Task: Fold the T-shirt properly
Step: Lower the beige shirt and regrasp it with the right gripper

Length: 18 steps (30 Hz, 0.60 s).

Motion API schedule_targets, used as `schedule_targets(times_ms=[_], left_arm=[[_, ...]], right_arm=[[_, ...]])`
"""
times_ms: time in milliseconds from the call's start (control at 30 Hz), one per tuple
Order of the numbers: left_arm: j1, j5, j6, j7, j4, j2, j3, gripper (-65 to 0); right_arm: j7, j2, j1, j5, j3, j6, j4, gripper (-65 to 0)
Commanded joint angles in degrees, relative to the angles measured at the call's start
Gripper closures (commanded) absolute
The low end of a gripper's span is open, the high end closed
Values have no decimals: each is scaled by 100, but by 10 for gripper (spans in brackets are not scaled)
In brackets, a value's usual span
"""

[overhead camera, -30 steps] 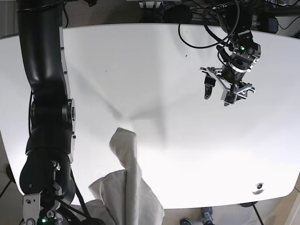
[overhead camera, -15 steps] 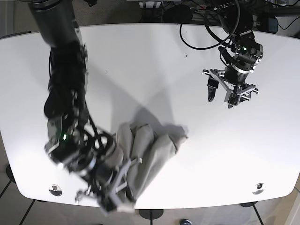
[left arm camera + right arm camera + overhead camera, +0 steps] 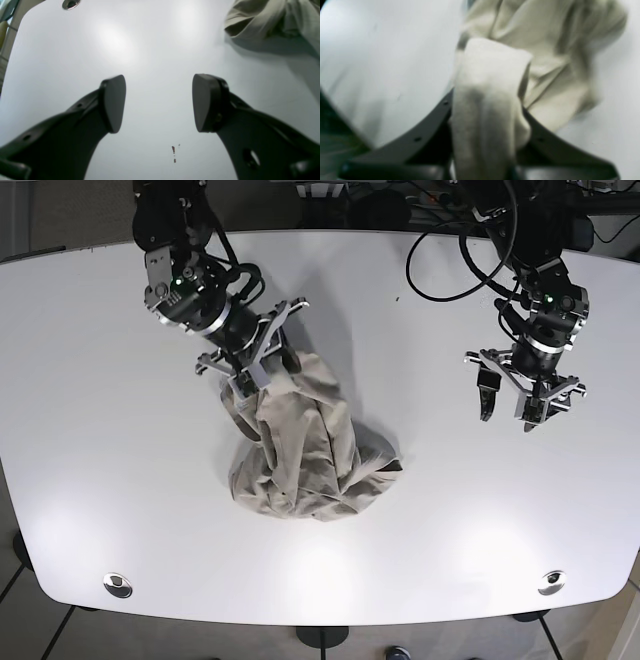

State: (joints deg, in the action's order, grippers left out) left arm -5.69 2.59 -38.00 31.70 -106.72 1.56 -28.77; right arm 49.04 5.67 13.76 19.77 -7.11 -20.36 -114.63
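Toward the table's (image 3: 80, 380) far-left corner, right gripper (image 3: 252, 358) clamped on a bunched fold of shirt (image 3: 300, 450), apparently for dragging the crumpled heap flat; near the right edge, left gripper (image 3: 515, 395) wide, holding nothing, well apart.

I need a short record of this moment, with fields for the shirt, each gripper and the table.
shirt: T-shirt, crumpled in a heap near the table's middle, not folded
right gripper: right gripper, shut on the T-shirt's upper edge, cloth bunched between its fingers
left gripper: left gripper, open, empty, above bare table, apart from the T-shirt
table: table, white
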Motion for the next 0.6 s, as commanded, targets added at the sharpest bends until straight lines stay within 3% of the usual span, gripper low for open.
schedule_targets(times_ms=[33,100,167,200,233,267,333,433,500,600], left_arm=[[73,-79,15,-133,83,33,-116,-386],[169,-79,15,-133,179,33,-257,-386],[178,-79,15,-133,302,33,-318,-386],[178,-79,15,-133,329,33,-336,-386],[178,-79,15,-133,346,33,-345,-386],[178,-79,15,-133,346,59,-345,-386],[178,-79,15,-133,355,191,-309,-386],[187,-263,15,-133,355,226,-309,-386],[231,-466,15,-133,355,235,-336,-386],[231,-492,15,-133,355,235,-345,-386]], right_arm=[[-152,9,255,58,4,-26,74,-27],[-152,53,448,41,4,-43,153,-29],[-152,184,580,67,4,-43,135,-95],[-152,255,607,102,4,-52,118,-165],[-152,290,615,102,4,-52,21,-295],[-143,290,615,102,4,-61,-49,-377],[-134,290,615,102,4,-61,-155,-504],[-161,281,387,102,4,-96,-190,-530],[-161,255,61,102,4,-281,-164,-531],[-126,176,-782,102,4,-289,39,-531]])
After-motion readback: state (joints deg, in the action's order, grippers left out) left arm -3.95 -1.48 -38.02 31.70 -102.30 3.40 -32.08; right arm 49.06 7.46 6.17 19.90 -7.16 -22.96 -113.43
